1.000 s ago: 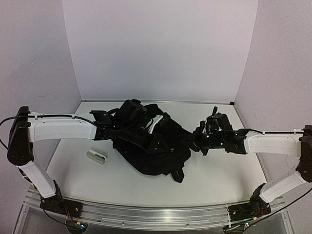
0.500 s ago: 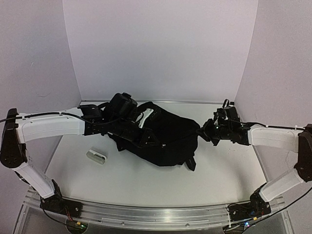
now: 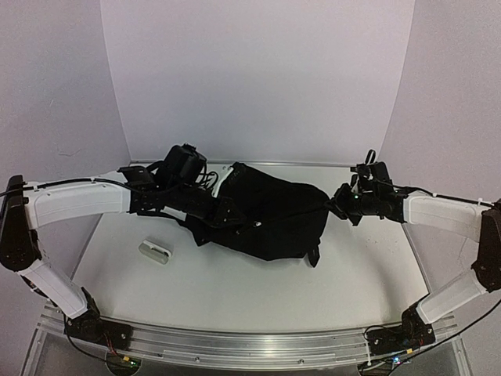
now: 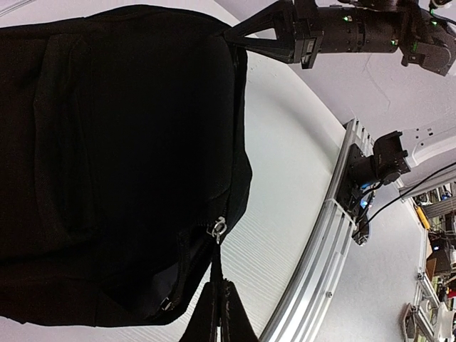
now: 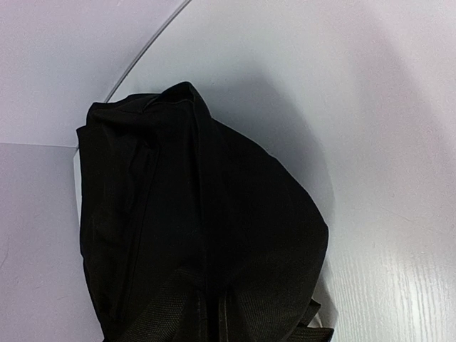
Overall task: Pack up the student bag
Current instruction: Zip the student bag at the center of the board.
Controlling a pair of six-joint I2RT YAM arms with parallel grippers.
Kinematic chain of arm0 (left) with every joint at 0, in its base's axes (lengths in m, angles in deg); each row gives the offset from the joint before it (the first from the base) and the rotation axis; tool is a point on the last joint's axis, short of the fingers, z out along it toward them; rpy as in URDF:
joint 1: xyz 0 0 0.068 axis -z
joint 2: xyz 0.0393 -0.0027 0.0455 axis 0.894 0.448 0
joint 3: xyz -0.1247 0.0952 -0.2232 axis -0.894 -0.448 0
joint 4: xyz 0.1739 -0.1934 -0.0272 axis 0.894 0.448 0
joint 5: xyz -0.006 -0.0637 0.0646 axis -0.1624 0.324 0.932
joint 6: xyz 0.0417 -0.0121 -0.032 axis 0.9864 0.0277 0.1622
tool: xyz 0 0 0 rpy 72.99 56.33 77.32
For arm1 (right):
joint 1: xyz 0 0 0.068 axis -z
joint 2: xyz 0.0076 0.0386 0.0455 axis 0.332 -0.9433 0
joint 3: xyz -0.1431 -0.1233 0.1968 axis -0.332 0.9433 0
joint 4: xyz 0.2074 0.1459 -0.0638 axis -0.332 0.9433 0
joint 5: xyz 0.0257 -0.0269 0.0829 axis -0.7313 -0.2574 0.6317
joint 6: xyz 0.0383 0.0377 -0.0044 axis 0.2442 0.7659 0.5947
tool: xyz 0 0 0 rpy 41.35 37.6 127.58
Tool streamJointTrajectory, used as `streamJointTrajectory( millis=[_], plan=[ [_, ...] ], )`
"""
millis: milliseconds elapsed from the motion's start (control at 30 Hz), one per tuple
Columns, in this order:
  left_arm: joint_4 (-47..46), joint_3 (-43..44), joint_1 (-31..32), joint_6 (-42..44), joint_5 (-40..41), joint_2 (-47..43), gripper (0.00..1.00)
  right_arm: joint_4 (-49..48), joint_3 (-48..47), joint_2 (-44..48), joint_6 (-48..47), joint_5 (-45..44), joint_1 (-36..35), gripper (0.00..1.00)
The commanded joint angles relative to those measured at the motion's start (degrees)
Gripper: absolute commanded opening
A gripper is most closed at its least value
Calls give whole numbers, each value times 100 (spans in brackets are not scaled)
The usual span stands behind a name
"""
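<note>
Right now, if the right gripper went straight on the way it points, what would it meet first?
The student bag. The right gripper points at it and seems to pinch its corner, so more of the black fabric lies directly ahead.

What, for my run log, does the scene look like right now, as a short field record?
bag: the student bag, black, pulled long between both grippers
left gripper: shut on the bag's edge, just below a metal zipper pull
right gripper: shut on a pinch of fabric at the bag's opposite end
bag contact: cannot tell whether it rests on the table or hangs clear of it
other item: small white object on the table, apart from the bag, on the left arm's side
</note>
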Motion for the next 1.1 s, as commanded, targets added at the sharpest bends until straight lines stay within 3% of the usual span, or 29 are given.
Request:
streamJointTrajectory(
  millis=[0, 333, 467, 633, 867, 1067],
  plan=[
    [-33, -238, -288, -40, -139, -146, 0, 218, -235, 270, -390, -1553, 528, 0],
    [-407, -554, -447, -215, -619, -56, 0, 293, -310, 68, -808, -1483, 674, 0],
    [-335, -694, -505, -185, -247, 9, 0, 428, -304, 362, -960, -1667, 676, 0],
    [-410, -1144, -930, -279, -282, -457, 0, 741, -202, 501, -1030, -1826, 788, 0],
    [-413, -1575, -948, -361, -537, -897, 0, 759, -160, 444, -939, -1781, 804, 0],
    [-578, -1403, -910, -460, -1092, -784, 0, 750, -357, 448, -1161, -1135, 801, 2]
  ],
)
